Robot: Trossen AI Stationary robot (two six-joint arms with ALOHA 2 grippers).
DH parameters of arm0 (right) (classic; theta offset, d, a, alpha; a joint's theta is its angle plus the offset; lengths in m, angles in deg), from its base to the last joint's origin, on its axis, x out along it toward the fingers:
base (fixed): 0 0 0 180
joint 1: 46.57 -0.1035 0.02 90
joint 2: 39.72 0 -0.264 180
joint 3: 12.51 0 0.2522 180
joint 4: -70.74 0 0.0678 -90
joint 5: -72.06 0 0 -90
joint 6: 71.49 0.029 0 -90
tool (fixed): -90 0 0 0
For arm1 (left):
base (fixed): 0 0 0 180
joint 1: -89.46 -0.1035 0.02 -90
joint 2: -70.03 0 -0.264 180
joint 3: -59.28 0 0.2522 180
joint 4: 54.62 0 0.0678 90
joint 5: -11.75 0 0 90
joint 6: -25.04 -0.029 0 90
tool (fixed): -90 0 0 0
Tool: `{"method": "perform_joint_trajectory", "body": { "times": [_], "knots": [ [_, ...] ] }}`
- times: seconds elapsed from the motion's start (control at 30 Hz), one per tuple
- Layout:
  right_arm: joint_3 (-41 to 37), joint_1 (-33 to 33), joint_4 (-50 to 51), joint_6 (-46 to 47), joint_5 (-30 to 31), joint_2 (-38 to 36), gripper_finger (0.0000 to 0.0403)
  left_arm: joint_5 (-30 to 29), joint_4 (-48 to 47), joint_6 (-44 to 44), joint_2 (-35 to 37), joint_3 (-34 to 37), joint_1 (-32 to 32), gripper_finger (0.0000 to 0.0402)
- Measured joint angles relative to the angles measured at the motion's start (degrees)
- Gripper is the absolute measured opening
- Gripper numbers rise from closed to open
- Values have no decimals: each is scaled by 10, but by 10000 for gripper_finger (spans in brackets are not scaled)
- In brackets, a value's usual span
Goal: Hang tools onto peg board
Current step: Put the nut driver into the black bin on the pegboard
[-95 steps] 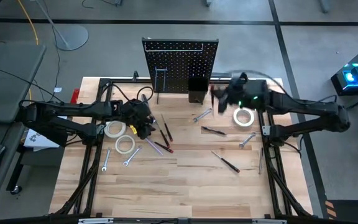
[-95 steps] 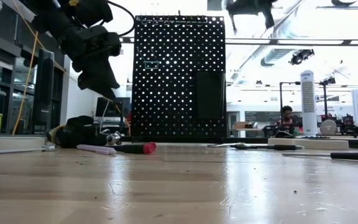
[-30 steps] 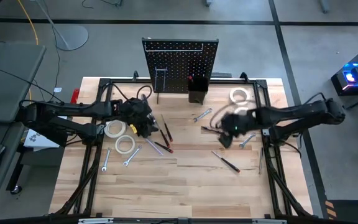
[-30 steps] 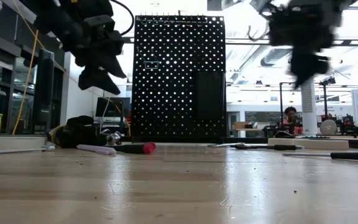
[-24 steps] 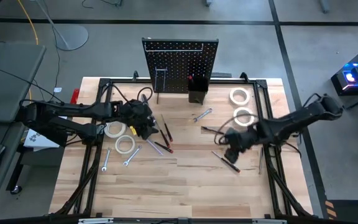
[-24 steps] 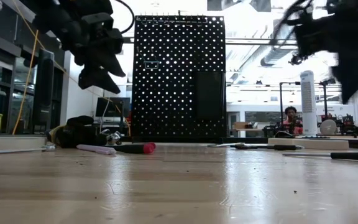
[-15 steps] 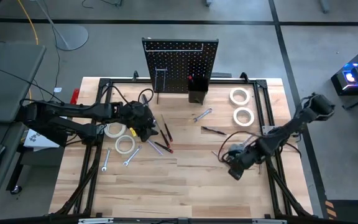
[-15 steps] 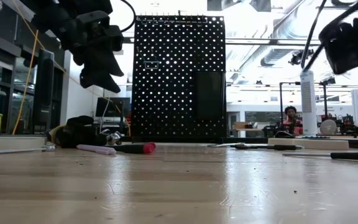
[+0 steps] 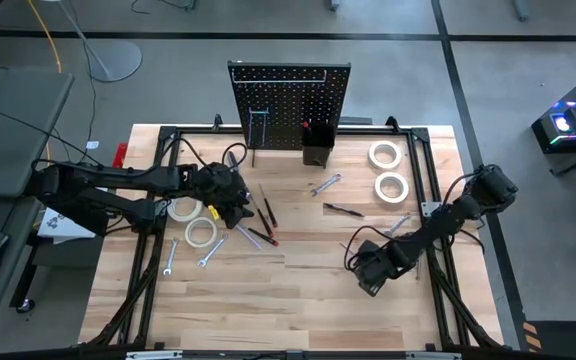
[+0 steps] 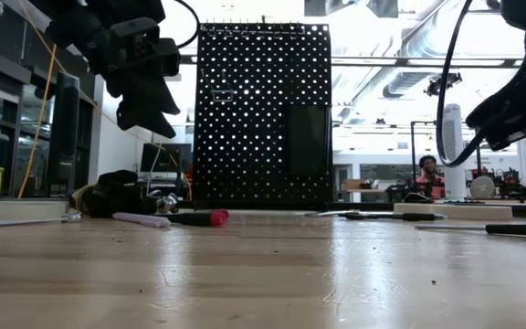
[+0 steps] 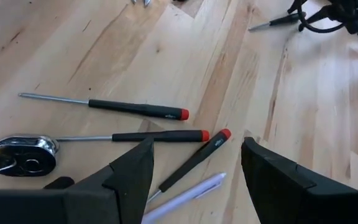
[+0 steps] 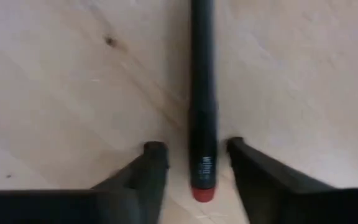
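Observation:
A slim black screwdriver with a red end (image 12: pixel 202 118) lies flat on the wooden table. My right gripper (image 12: pixel 194 152) points straight down over its handle, open, with one finger on each side and a gap to both; in the high view it stands at the near right (image 9: pixel 368 272). My left gripper (image 9: pixel 236 205) hangs open above a cluster of red-tipped screwdrivers (image 11: pixel 138 108), touching none. The black peg board (image 9: pixel 290 105) stands upright at the table's far edge, with a small black bin (image 9: pixel 316 152) on it.
White tape rolls (image 9: pixel 201 232) lie at the far right (image 9: pixel 386 154), (image 9: pixel 392 186) and beside the left arm. Wrenches (image 9: pixel 325 185) lie scattered. A ratchet head (image 11: pixel 18 155) is under my left gripper. Bare wood spans the near middle.
My right gripper has swung from the table's far edge toward the near edge and sunk low, tipping from slanted to pointing straight down over the lone screwdriver. Nothing on the table has moved.

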Motion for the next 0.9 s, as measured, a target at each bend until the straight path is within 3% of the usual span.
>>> {"method": "perform_joint_trajectory", "body": {
  "times": [0.1,0.13,0.3,0.4,0.53,0.67,0.77,0.9],
  "knots": [
    [-2,0,18,-12,4,-10,38,1,15,14,0,0,0,223],
    [-2,0,27,-22,7,-19,27,4,29,20,0,0,0,223],
    [21,-1,160,-73,3,-80,14,24,143,23,1,0,0,223],
    [60,-2,190,-77,4,-130,4,48,234,22,2,0,0,223],
    [135,0,249,-79,71,-195,4,55,320,14,2,-7,2,223],
    [210,22,324,-90,152,-221,3,22,316,-46,2,-40,3,223],
    [218,40,329,-141,153,-221,2,-6,312,-89,2,-50,2,223],
    [194,50,216,-157,123,-218,1,-24,249,-106,2,-51,2,223]
  ]
}}
